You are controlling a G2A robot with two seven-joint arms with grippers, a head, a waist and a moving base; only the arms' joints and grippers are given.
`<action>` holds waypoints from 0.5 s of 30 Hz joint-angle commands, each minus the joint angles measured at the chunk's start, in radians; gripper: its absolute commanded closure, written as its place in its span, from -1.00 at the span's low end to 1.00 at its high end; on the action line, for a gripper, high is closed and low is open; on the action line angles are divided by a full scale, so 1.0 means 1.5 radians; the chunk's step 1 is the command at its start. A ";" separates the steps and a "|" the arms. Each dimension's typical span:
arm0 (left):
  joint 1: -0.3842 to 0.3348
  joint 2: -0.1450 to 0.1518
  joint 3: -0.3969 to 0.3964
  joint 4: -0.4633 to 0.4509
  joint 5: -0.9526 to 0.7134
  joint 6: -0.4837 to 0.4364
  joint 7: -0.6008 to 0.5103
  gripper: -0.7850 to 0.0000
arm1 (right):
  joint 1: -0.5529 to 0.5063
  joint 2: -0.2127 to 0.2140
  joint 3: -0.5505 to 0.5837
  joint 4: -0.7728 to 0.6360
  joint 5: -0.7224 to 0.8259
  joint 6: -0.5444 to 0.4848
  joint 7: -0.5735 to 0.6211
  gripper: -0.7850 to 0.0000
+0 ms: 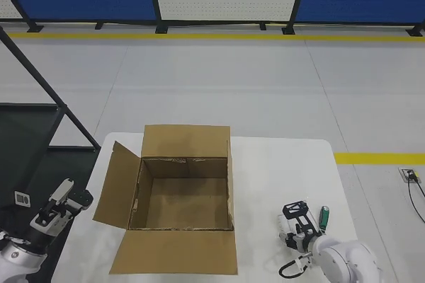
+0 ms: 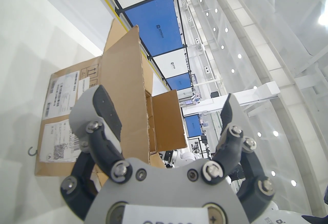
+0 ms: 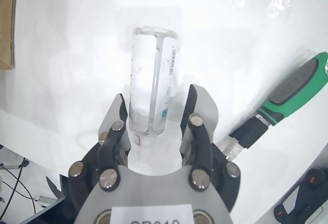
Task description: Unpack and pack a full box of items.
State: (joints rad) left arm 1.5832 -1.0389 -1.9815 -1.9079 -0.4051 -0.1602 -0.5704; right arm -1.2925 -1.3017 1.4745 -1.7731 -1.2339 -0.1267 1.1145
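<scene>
An open cardboard box (image 1: 186, 168) stands in the middle of the white table (image 1: 283, 170), flaps spread, its inside bare. A clear bottle (image 3: 151, 73) with a white label lies on the table between the fingers of my right gripper (image 3: 156, 107), which is open around it; one pad touches it and a gap shows on the other side. From above, that gripper (image 1: 292, 225) is to the right of the box near the front edge. My left gripper (image 2: 166, 99) is open and holds nothing, off the table's left side (image 1: 60, 194), facing the box's labelled wall (image 2: 64, 117).
A green-handled screwdriver (image 3: 289, 96) lies just beside the right gripper, also seen from above (image 1: 324, 216). A black frame (image 1: 21, 141) stands left of the table. A small dark device (image 3: 297, 207) sits near the table's front edge.
</scene>
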 commanded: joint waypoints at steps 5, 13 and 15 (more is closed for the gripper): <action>0.001 -0.001 0.000 0.002 -0.002 -0.001 0.002 -1.00 | 0.000 0.003 0.004 -0.017 0.000 0.003 -0.009 1.00; 0.002 -0.002 -0.005 0.004 -0.004 -0.005 0.004 -1.00 | -0.044 0.008 0.043 -0.191 0.045 0.017 -0.057 1.00; 0.002 -0.002 -0.008 0.006 -0.008 -0.008 0.004 -1.00 | -0.052 0.008 0.044 -0.259 0.055 0.027 -0.064 1.00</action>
State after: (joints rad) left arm 1.5864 -1.0420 -1.9902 -1.9007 -0.4142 -0.1697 -0.5649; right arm -1.3654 -1.2893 1.5418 -2.0982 -1.1583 -0.0937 1.0234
